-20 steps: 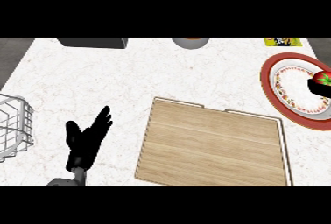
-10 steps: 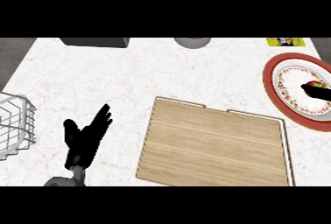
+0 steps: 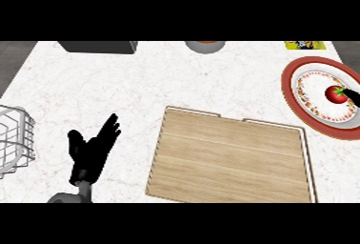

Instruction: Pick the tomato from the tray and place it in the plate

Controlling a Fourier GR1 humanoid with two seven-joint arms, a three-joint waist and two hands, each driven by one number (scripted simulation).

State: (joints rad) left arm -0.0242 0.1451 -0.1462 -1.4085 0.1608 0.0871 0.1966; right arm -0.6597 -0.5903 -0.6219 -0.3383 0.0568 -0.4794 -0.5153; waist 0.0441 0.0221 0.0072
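Fingers (image 3: pixel 349 95) touching tomato (image 3: pixel 335 94) — on plate (image 3: pixel 299 78), tray (image 3: pixel 232 157) bare

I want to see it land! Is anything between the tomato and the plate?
No. The round red tomato already lies on the red-rimmed white plate, with the black right hand touching it at the picture's right edge.

**White marbled desk and its load**

A wooden tray (image 3: pixel 232 159) is laid flat on the desk (image 3: pixel 141 81), right of centre. A red-rimmed plate (image 3: pixel 295 102) is set near the right edge. A wire basket (image 3: pixel 14 140) is placed at the left edge. A dark box (image 3: pixel 98 46), a round vessel (image 3: pixel 205 46) and a yellow packet (image 3: pixel 305 45) are lined along the far edge.
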